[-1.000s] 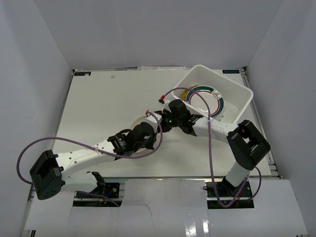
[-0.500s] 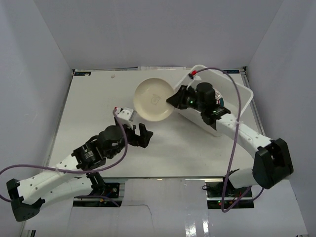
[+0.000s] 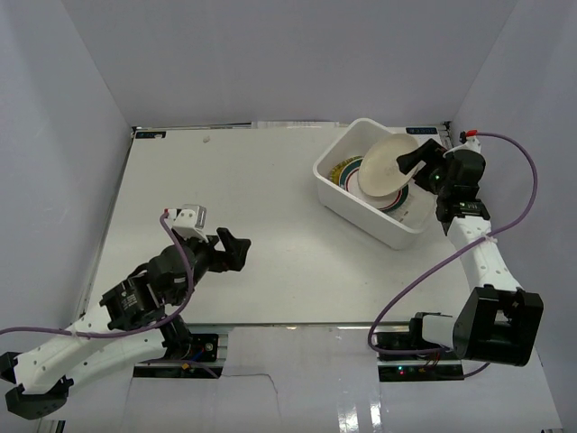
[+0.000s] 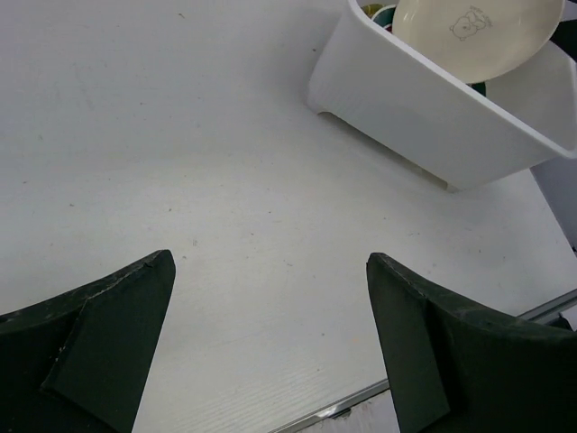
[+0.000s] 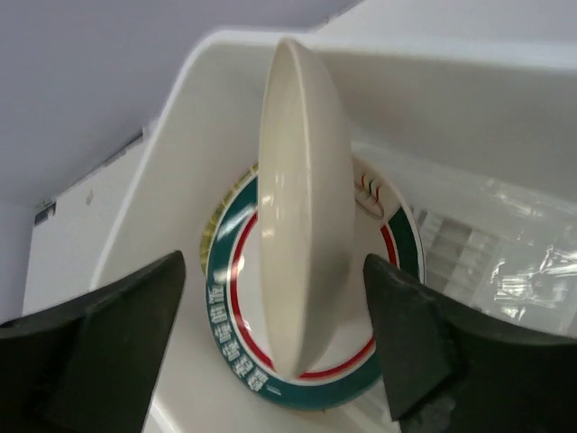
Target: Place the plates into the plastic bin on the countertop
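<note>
Your light is bright and even, coming from above, and shadows on the bench (image 3: 225,180) are faint. Just ahead of the right pincer (image 5: 275,271), the plate (image 5: 293,180) shows a soft sheen. The pincer's fingers (image 5: 90,352) look dark and slightly blurred.

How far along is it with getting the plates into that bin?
Nearly done, it seems. A green-rimmed plate lies in the bin. The cream plate tilts on edge over it, between the open fingers of the right gripper. No plates show on the countertop; the left gripper hangs open and empty.
</note>
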`<state>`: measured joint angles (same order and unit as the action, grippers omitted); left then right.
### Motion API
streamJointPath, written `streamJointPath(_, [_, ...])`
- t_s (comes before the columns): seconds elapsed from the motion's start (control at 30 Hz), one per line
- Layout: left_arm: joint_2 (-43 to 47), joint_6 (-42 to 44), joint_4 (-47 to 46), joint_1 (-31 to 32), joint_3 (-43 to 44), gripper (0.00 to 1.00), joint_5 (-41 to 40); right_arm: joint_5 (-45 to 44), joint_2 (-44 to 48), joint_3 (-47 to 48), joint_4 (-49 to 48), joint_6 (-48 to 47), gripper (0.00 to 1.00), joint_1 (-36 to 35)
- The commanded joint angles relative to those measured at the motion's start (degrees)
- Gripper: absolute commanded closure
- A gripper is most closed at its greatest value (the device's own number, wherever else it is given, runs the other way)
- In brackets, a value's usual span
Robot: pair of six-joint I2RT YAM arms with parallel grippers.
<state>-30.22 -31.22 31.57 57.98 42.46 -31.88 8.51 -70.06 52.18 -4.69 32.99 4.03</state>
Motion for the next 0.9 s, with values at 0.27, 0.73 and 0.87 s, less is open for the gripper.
streamJointPath(0.27, [-7.3, 1.0, -1.1, 0.0, 8.5, 0.02, -2.3, -5.9, 6.4, 1.6, 9.2, -6.3, 0.10, 0.0])
streamJointPath(0.73, [-12.4, 6.9, -10.4, 0.0, 23.7, 0.02, 0.2, 14.2, 25.2, 10.4, 11.3, -5.7, 0.10, -0.5])
streamJointPath(0.87, [-8.6, 9.4, -16.2, 0.0, 23.1, 0.02, 3.0, 12.1, 34.0, 12.2, 8.1, -6.4, 0.10, -0.5])
